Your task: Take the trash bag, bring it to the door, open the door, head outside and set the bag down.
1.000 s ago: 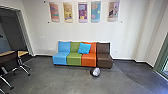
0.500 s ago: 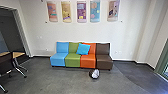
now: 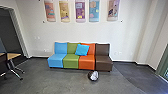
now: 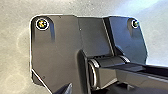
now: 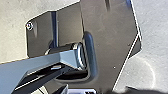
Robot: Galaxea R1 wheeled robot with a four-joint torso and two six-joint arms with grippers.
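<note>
sofa [image 3: 71,61]: ahead of hands, behind trash bag [image 3: 93,76]
metal-legged furniture [image 3: 13,56]: ahead-left
left hand [image 4: 67,89], right hand [image 5: 64,89]: can't tell if apart
since earlier: robot nearer sofa

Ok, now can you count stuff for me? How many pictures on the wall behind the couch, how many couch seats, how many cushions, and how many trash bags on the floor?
Wall pictures: 5
Couch seats: 4
Cushion: 1
Trash bag: 1
Total: 11
</note>
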